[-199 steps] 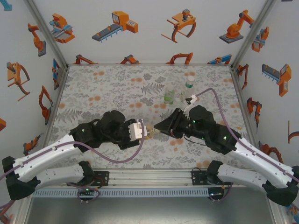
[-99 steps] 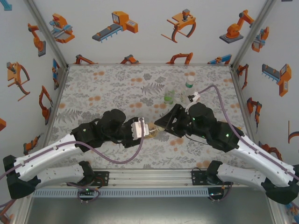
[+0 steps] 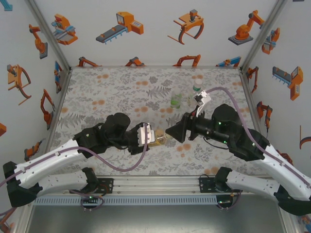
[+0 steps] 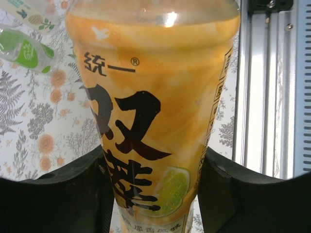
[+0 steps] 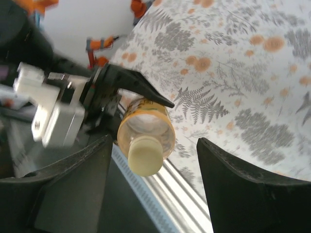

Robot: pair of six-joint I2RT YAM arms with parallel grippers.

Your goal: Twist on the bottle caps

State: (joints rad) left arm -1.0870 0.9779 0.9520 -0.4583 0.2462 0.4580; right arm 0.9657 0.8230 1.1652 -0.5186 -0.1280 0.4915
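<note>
- Your left gripper [image 3: 151,137] is clamped tight round the body of the amber bottle [image 4: 155,121]; bottle held tilted, neck up, well above the table [image 3: 107,87]
- Right gripper [image 3: 176,132] part open, holding nothing; pale cap [image 5: 143,156] sits on the neck between its fingers, apparently untouched
- Bottle probably light, thin-walled, slick label; grip the cap's rim only
- Front rail [image 5: 163,191] well beneath; green-label bottle [image 3: 176,100] well apart

We see white walls [image 3: 146,43] printed with orange robot pictures, a floral tabletop [image 3: 112,92], and a metal rail [image 3: 155,183] along its near edge.
</note>
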